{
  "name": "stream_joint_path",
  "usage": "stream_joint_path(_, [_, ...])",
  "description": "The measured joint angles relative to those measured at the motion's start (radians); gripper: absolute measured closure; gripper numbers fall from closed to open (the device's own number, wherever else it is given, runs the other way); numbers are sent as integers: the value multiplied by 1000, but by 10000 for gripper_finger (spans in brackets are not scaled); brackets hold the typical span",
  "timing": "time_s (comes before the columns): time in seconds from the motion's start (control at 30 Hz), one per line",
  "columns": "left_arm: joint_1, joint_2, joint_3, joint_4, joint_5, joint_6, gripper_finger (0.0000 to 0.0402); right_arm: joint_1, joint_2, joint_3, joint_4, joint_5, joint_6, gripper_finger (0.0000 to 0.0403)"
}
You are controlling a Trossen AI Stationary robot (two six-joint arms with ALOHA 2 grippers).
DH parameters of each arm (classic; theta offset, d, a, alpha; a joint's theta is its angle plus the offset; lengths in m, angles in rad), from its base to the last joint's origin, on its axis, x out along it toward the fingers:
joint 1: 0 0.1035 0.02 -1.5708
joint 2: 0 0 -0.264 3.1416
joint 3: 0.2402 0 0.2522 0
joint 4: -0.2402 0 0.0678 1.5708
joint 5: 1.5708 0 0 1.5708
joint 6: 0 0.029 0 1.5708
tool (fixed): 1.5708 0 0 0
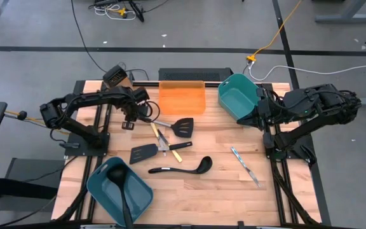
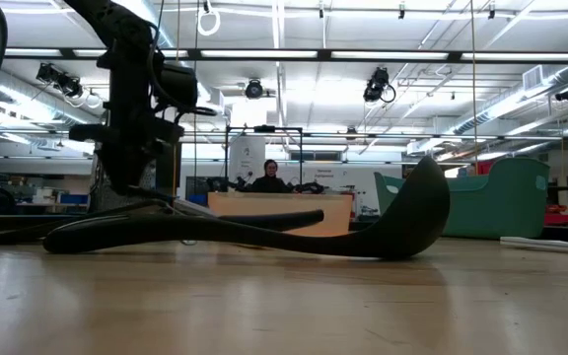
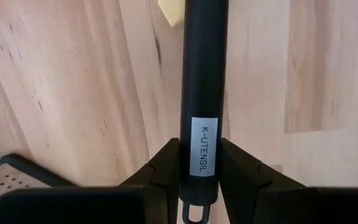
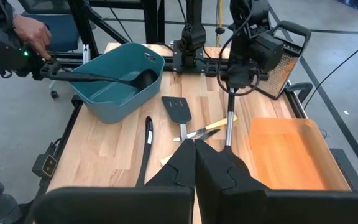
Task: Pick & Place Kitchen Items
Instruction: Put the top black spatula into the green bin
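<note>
My left gripper point(image 1: 134, 116) is shut on the handle of a black slotted spatula point(image 1: 183, 127) near the table's far left. My right gripper point(image 1: 257, 117) is shut and empty beside the far-right teal bin point(image 1: 239, 95). On the table lie a second black spatula point(image 1: 143, 152), a black ladle point(image 1: 182, 168), yellow-handled pieces point(image 1: 164, 137) and silver cutlery point(image 1: 243, 164). Another ladle point(image 1: 121, 191) rests in the near-left teal bin point(image 1: 100, 184), its handle over the rim. My left gripper pinches the spatula's round black handle point(image 3: 202, 134) between its two fingers, close to the free end with the hanging hole point(image 3: 194, 214). The fingers come from above and lie across the handle. The handle point(image 4: 229, 121) slants down from the gripper toward the head.
A flat orange tray point(image 1: 182, 97) lies at the far middle. A metal grater point(image 1: 116, 76) stands at the far left corner. A person's hand point(image 4: 33, 31) shows beyond the table's left side, and a person point(image 2: 269, 177) sits in the room behind.
</note>
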Motion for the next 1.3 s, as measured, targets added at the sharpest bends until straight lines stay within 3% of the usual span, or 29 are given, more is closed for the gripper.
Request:
stream_joint_path(0.87, [-64,0,270,-263,-16,26,314,0,0,0,2,-26,0,399])
stream_joint_path(1.3, [-100,0,447,-271,15,3,314,0,0,0,4,-25,0,399])
